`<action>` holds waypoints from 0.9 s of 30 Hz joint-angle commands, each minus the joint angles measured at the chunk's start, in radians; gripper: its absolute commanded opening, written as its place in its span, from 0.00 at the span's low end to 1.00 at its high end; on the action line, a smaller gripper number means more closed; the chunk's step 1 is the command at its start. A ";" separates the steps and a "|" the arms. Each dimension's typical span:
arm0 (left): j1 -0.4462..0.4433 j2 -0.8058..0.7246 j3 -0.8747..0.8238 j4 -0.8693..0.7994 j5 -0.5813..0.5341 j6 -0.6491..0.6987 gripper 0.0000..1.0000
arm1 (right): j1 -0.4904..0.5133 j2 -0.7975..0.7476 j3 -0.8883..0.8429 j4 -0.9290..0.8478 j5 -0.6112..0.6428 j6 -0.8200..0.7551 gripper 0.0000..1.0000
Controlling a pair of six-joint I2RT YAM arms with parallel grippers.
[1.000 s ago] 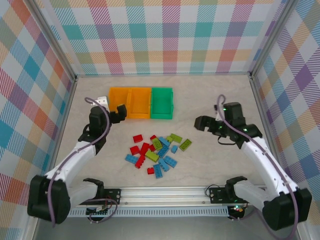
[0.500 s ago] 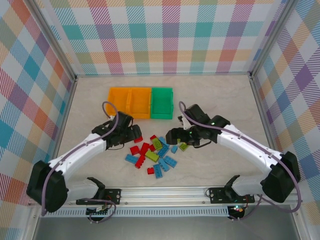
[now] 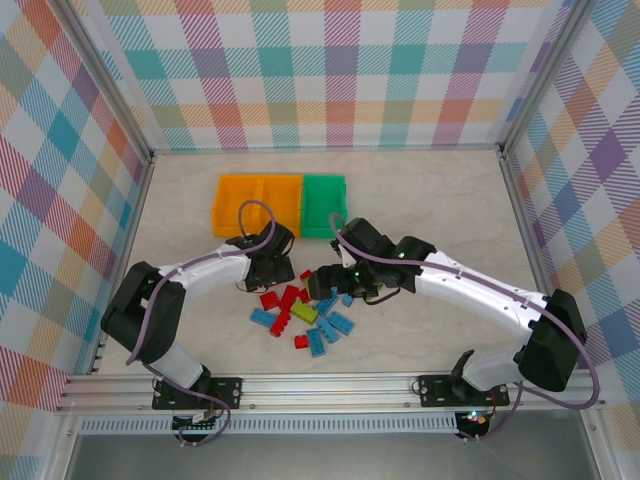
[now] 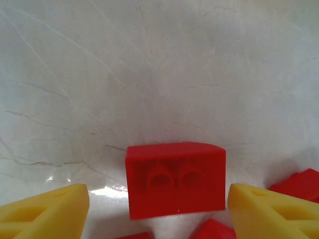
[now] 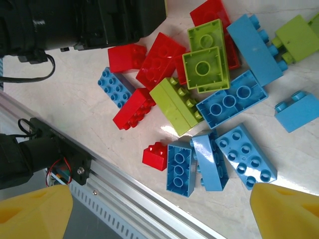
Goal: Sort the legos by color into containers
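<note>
Overhead, both arms have closed in on the legos (image 3: pixel 305 312) since a second ago, when each stood well out to its own side. The left gripper (image 3: pixel 281 272) has moved to the pile's upper left edge, and the right gripper (image 3: pixel 322 285) has swung in over the pile's upper right part, covering some bricks. The three containers (image 3: pixel 282 181), two orange and one green, sit in the same row on the table (image 3: pixel 440 200) beyond the pile. The loose bricks that show lie as they did.

In the left wrist view, one red brick (image 4: pixel 174 179) lies on the table between the yellow fingers (image 4: pixel 47 211). Its long axis runs across the view from one finger to the other, and the face with two round shapes is turned toward the camera. The jaws stand apart on either side of it: a clear gap on the left, the right one just beside it. More red bricks peek in at the lower right.

In the right wrist view, the yellow fingertips (image 5: pixel 35 214) sit in the two bottom corners, spread wide with nothing between them, above the pile. Red, blue and lime bricks lie mixed and touching. A long lime brick (image 5: pixel 175 105) points diagonally, upper left to lower right, on its side. The other gripper's black body fills the upper left.
</note>
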 commanded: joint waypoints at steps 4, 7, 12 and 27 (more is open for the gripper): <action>-0.006 0.036 0.000 0.053 -0.031 -0.002 0.59 | 0.004 -0.013 0.028 -0.002 0.023 0.009 0.92; -0.006 0.041 0.000 0.052 -0.037 -0.002 0.52 | 0.004 -0.009 0.034 -0.005 0.020 0.009 0.92; -0.006 0.025 0.001 0.053 -0.053 -0.001 0.40 | 0.004 -0.021 0.026 -0.005 0.024 0.018 0.92; -0.002 -0.057 0.056 0.019 -0.128 0.021 0.27 | 0.004 -0.050 0.024 -0.004 0.043 0.034 0.92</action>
